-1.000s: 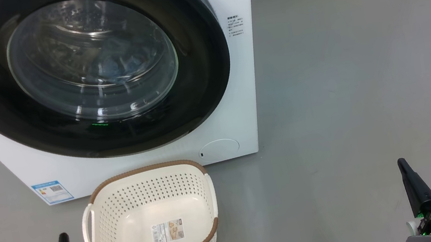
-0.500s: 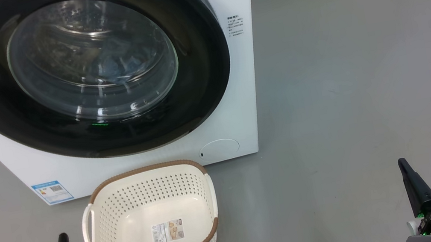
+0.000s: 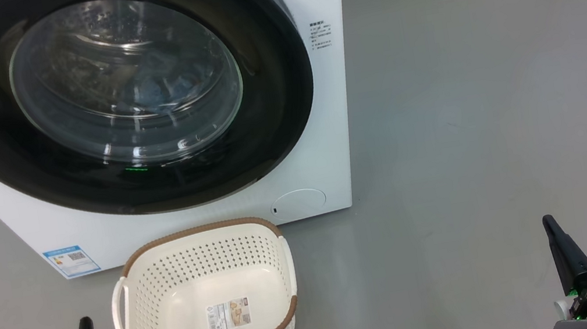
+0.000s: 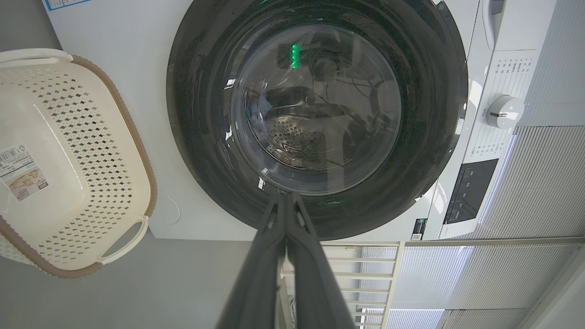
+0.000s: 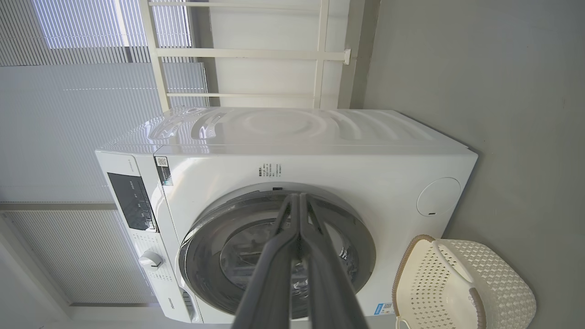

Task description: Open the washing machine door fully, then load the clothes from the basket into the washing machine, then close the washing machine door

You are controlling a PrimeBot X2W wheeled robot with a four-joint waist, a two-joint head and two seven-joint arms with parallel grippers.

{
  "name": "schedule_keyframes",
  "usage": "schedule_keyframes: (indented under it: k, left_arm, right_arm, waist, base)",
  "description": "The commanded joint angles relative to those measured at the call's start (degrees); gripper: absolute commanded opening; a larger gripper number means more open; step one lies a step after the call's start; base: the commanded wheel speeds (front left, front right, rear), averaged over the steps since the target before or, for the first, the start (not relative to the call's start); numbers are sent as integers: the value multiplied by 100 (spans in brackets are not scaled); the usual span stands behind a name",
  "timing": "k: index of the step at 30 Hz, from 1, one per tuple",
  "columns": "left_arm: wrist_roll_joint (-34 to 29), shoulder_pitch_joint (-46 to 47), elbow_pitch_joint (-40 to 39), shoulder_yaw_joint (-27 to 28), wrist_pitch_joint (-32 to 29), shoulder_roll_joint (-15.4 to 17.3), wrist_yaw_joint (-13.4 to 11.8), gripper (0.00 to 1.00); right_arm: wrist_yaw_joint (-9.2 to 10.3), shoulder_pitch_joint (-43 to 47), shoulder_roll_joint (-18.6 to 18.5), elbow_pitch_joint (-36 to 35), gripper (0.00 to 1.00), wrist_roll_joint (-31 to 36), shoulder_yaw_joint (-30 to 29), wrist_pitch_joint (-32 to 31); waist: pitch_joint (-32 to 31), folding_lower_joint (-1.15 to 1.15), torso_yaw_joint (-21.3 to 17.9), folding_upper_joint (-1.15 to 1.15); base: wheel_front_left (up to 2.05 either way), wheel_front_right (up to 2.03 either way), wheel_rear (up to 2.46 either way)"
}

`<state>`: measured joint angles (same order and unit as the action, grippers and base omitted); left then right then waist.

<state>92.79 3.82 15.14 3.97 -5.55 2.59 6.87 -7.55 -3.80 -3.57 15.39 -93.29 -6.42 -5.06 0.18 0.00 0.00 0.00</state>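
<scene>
The washer (image 3: 331,123) fills the head view from 9 to 12 o'clock, and its door (image 3: 275,85) lies shut, flush against the white front. Through the glass the clothes (image 3: 158,91) show as a dim blue heap inside the drum, partly lost in reflections. The basket (image 3: 196,256) sits on the grey floor (image 3: 471,130) at 6 o'clock from the door, just beside the washer's lower front. Whether it touches the washer cannot be told. A paper label (image 3: 229,315) lies in plain sight on the basket's bottom, and a round flap (image 3: 298,202) sits on the washer at 1 o'clock from the basket. The left pincer (image 3: 85,322) hangs at 7 o'clock in the view, near the basket's left handle but apart from it. Its two dark fingers are pressed together on nothing. The right pincer (image 3: 545,220) is at 4 o'clock, well apart from both basket and washer — closed as well, and empty. In each wrist view the fingers meet at their tips and point toward the door.
</scene>
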Motion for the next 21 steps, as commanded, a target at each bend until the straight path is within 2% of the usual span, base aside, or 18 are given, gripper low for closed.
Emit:
schedule_keyframes:
  k: [1,21]
  left_arm:
    - [-19,233,-111,202,-51,70,62,0]
    - [-31,234,-111,217,-63,59,62,0]
  right_arm:
    - [6,-227,-16,-143,0,17,105,-50]
    - [6,-230,4,-141,0,41,77,-73]
  waist:
    - [0,0,0,0]
    - [0,0,0,0]
  base:
    - [0,0,0]
    - [0,0,0]
